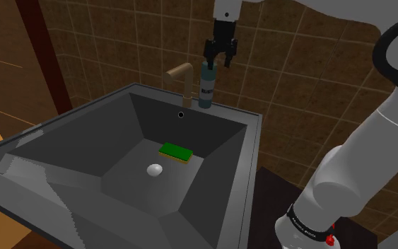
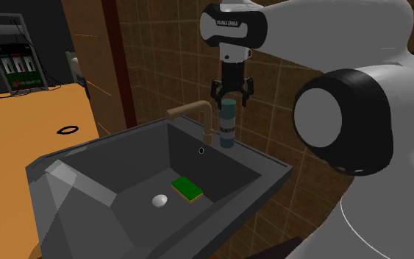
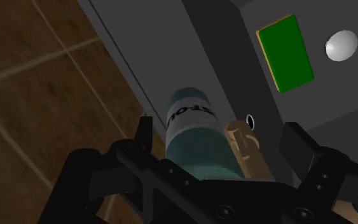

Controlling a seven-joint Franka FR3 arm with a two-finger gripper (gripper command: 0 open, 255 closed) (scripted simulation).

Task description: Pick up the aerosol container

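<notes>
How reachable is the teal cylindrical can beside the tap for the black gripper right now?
Probably yes: the black gripper hangs open just above the teal cylindrical can, with nothing between. The tan pipe-shaped tap stands close beside the can and might crowd one finger.

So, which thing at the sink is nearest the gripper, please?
The teal can, upright on the back rim just under the gripper; the sponge and white lump lie in the basin.
</notes>
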